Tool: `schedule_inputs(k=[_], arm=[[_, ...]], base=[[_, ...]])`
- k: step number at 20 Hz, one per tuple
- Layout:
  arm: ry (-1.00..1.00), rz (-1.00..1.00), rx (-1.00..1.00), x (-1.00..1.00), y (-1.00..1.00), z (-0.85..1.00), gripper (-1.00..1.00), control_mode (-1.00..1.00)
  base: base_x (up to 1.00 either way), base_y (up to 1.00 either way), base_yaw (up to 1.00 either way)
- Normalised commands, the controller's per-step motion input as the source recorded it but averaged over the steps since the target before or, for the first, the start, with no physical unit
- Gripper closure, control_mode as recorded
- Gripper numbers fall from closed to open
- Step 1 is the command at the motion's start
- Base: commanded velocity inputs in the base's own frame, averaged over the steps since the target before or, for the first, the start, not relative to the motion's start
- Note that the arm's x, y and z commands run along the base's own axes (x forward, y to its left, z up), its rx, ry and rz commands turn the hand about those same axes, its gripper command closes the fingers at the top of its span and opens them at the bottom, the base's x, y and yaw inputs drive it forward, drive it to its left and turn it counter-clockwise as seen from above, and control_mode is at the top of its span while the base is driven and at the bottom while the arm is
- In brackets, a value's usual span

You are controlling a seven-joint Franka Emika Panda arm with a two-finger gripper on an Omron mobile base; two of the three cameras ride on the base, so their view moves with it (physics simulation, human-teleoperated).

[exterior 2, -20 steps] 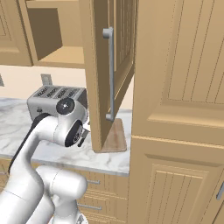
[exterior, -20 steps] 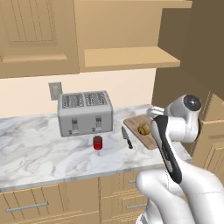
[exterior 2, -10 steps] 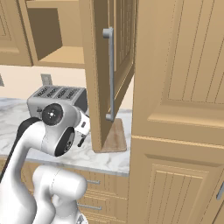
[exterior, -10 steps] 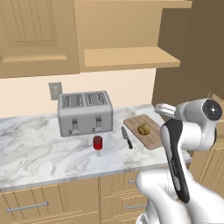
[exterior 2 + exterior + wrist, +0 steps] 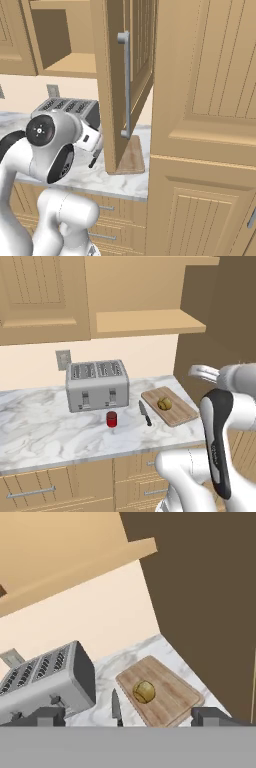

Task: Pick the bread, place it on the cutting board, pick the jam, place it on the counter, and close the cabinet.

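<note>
Golden-brown lumpy roll point(image 5: 164, 403) sits on the light wooden cutting board point(image 5: 175, 412), small red jam jar point(image 5: 112, 419) on the marble counter point(image 5: 45, 428) (both placed); gripper point(image 5: 130, 717) empty with fingers spread, probably heading for the open wood cabinet door point(image 5: 131, 75).

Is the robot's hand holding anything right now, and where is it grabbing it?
Nothing is held. The gripper is open and empty; the bread sits on the cutting board.

Bread point(image 5: 164, 403) on cutting board point(image 5: 175, 412) — jam point(image 5: 112, 419) on counter point(image 5: 45, 426) — cabinet point(image 5: 122, 75) open
</note>
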Motion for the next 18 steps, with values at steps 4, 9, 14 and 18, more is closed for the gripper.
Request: schedule_inputs(k=[4, 9, 14, 18], arm=[[-0.12, 0.0, 0.0, -0.57, 0.0, 0.47, -1.0, -1.0], [-0.1, 0.0, 0.0, -0.54, 0.0, 0.38, -1.0, -1.0], [-0.11, 0.0, 0.0, -0.49, 0.0, 0.27, -1.0, -1.0], [-0.09, 0.0, 0.0, -0.47, 0.0, 0.25, -1.0, -1.0]], base=[[0.0, 0.0, 0.0], [0.0, 0.0, 0.0], [0.0, 0.0, 0.0], [0.0, 0.0, 0.0]])
